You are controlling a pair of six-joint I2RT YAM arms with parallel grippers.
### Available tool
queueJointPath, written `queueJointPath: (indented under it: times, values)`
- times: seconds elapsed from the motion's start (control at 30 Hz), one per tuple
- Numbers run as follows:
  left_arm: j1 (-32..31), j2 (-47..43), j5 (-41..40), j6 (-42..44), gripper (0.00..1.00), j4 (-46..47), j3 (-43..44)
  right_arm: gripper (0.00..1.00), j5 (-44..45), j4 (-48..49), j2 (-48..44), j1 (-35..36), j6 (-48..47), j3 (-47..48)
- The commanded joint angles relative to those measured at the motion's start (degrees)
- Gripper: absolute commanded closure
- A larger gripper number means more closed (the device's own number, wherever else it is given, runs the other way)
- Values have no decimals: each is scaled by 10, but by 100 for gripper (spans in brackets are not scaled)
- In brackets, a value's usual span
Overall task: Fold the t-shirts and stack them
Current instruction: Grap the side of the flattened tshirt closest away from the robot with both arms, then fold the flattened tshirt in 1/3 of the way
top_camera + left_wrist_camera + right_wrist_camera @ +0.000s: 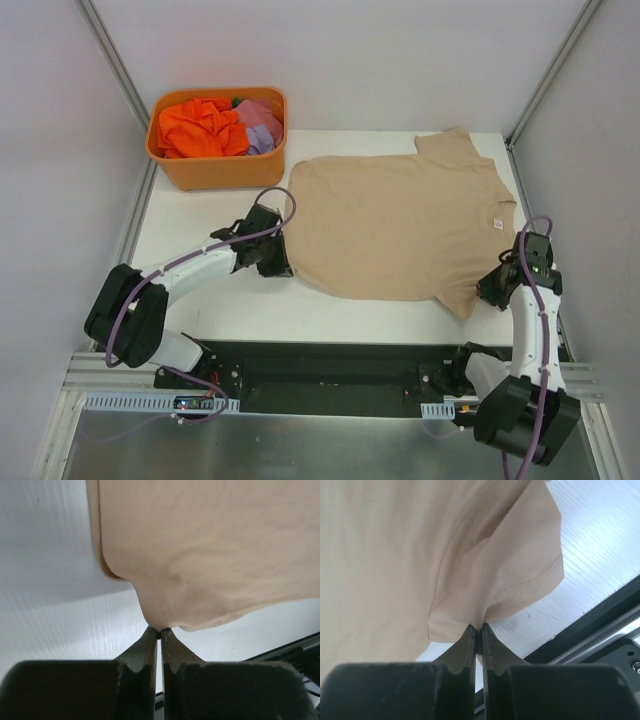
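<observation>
While clamped on beige t-shirt (400,225) | left fingers (145,651): hem | right fingers (464,646): sleeve

A white table (330,315) stands between pale grey walls (350,60) with slanting metal corner posts (112,55).

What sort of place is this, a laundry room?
Probably a robot test booth: white panels enclose a table, the left gripper and right gripper pinch a beige t-shirt near an orange tub.
</observation>
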Motion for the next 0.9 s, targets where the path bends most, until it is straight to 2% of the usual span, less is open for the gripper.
queueJointPath:
  times: [0.0,0.2,0.47,0.87]
  values:
    - [13,28,15,9,100,-6,56,100,-25,24,55,13,-4,66]
    - [49,69,20,15,100,-8,99,99,-1,44,148,46,2,158]
    - [73,130,19,29,100,-8,169,98,-1,82,267,61,15,230]
    - [102,198,7,40,100,-12,218,95,4,86,411,77,10,343]
